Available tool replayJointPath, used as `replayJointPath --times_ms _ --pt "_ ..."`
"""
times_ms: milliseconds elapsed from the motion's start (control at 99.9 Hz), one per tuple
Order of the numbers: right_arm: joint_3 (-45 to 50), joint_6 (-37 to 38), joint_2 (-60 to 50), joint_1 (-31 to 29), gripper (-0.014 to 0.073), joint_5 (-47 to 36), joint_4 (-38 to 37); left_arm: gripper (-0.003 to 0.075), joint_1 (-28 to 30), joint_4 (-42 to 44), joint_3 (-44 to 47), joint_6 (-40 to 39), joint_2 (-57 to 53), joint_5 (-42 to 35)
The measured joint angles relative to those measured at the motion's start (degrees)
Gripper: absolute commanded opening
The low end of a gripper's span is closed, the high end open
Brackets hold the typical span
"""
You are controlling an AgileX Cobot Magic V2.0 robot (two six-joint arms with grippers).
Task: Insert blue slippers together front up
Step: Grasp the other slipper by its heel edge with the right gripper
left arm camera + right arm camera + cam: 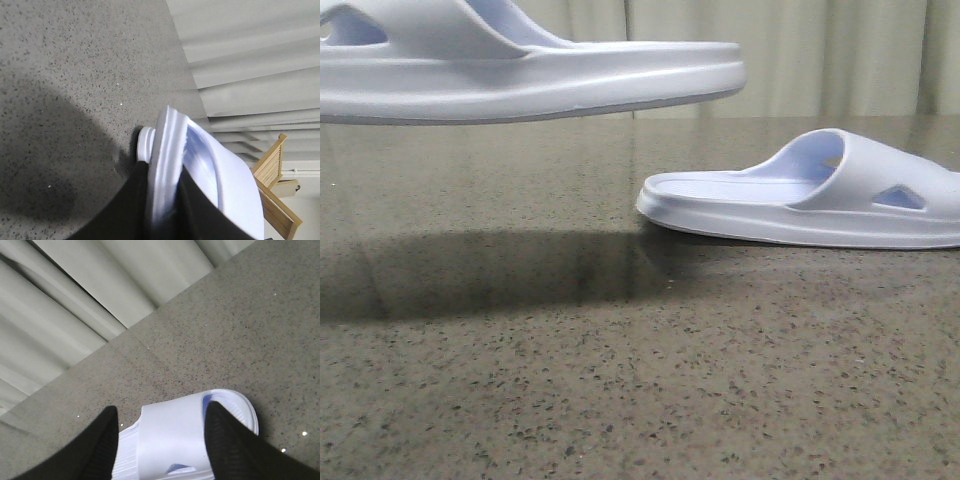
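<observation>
- My left gripper (162, 200) is clamped on the side edge of one slipper (530, 75), pinching the sole between its two black fingers (125, 210).
- I see that slipper level in the air, clear of the table (620, 400), over its left part, with a shadow beneath.
- The other slipper (810, 190) lies flat on the table toward the right edge, strap up.
- My right gripper (162, 440) stands spread, a finger (100, 450) on each side of that slipper's strap; I cannot tell if they touch.

The raised pale lavender-blue foam slipper (530, 75) ran off the frame's left edge, its holder unseen. The resting slipper (800, 195) lost its toe past the right edge beside it.
</observation>
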Motion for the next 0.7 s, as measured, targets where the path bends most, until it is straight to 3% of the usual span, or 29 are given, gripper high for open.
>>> replayJointPath --times_ms 701 --pt "0.0 0.2 22.1 0.0 0.0318 -5.9 5.6 0.0016 0.0 -0.1 0.0 0.1 0.0 0.0"
